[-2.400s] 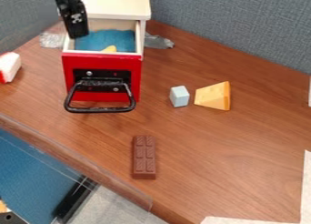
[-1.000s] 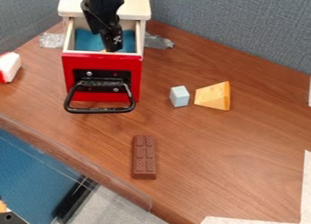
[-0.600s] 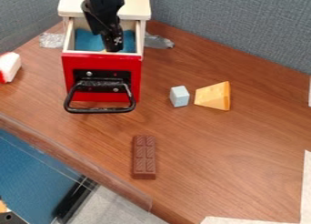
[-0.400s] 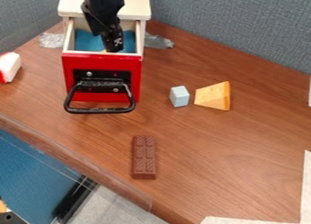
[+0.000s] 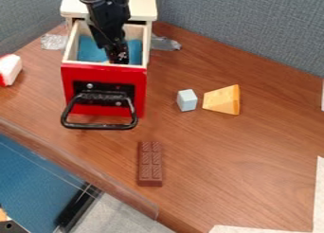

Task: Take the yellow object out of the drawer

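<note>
"What fills most of the frame?"

"A brown wood-grain table (image 5: 234, 161), its edge slanting down from the left to the bottom. Behind it, grey-blue fabric partitions (image 5: 247, 23) meet at upper left."

"And past the edge?"

"At lower left, a blue surface (image 5: 31, 170), then speckled grey floor (image 5: 130, 218) at the bottom."

"Furniture on the table?"

"A small cabinet (image 5: 142, 4) with a pale top, upper left. Its red-fronted drawer (image 5: 138, 80) stands open, lined in blue, with a black handle (image 5: 98, 126) in front."

"Where's the arm?"

"The black arm (image 5: 104, 2) comes in from the top edge, and its hand (image 5: 118, 59) hangs down into the front of the drawer. I can't tell whether it's open, closed or gripping."

"Smaller things?"

"A brown chocolate-like bar (image 5: 150, 165), below centre; a yellow wedge (image 5: 221, 100) (rather like cheese, that one), right of centre on the table; a pale blue block (image 5: 186, 100) just left of it."

"And the yellow object?"

"A tiny sliver of the yellow object (image 5: 107, 62) shows inside the drawer, at its front, right beside the hand's tip."
</note>
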`<move>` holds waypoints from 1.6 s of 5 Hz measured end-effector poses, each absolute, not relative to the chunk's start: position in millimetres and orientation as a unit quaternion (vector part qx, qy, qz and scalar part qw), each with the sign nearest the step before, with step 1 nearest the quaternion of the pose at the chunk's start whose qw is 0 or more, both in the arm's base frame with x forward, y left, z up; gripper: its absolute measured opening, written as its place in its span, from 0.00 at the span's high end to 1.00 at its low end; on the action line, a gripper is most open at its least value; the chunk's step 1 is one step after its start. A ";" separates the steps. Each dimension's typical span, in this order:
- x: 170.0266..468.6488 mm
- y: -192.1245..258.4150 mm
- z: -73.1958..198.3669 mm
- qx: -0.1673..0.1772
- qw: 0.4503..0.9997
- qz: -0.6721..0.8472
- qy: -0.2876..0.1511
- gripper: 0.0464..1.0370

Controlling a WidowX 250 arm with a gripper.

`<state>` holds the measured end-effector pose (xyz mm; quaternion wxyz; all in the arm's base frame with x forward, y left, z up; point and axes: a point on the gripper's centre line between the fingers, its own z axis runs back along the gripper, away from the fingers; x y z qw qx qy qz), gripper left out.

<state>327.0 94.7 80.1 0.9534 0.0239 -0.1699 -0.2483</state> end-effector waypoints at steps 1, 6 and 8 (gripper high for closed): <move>328.4 94.3 80.3 0.035 0.954 -0.245 -0.169 0.04; 334.1 111.0 57.3 -0.025 0.974 -0.188 -0.122 0.67; 320.7 104.6 112.2 -0.041 0.958 -0.209 -0.190 0.67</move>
